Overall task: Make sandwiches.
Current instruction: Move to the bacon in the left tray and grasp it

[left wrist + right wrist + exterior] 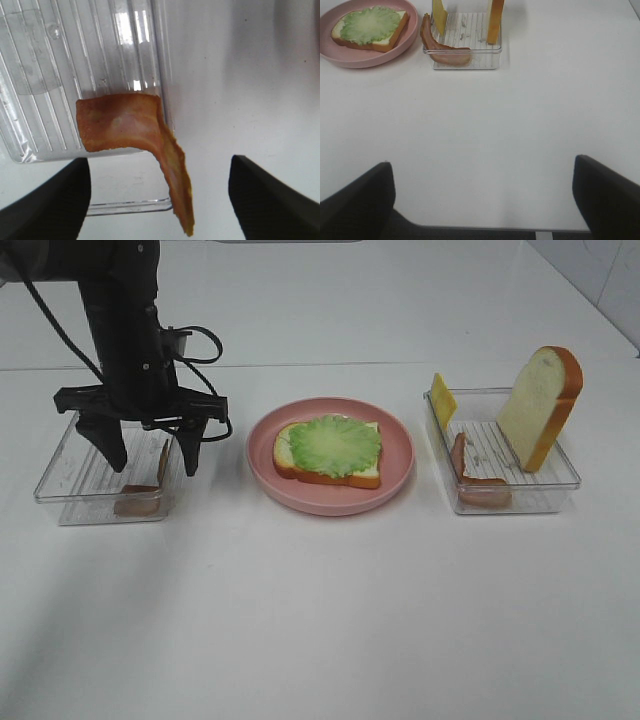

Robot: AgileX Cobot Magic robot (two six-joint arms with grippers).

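The sandwich stands as a white bread slice [362,476] topped with a green lettuce leaf [335,445] on the pink plate [398,462]; both also show in the right wrist view, bread slice [390,39] and lettuce leaf [370,22]. My left gripper [150,448] hangs open over the left clear tray [70,475], its fingers either side of a bent reddish-brown meat strip [140,498]. In the left wrist view the meat strip [130,130] lies between the fingers [50,200] of the left gripper [159,197] without touching them. My right gripper [482,200] is open above bare table.
The right clear tray [560,480] holds an upright bread slice [540,405], a yellow cheese square [442,400] and another meat strip [478,480]. In the right wrist view that tray [470,57] sits beside the plate [370,61]. White table [320,620] stretches in front.
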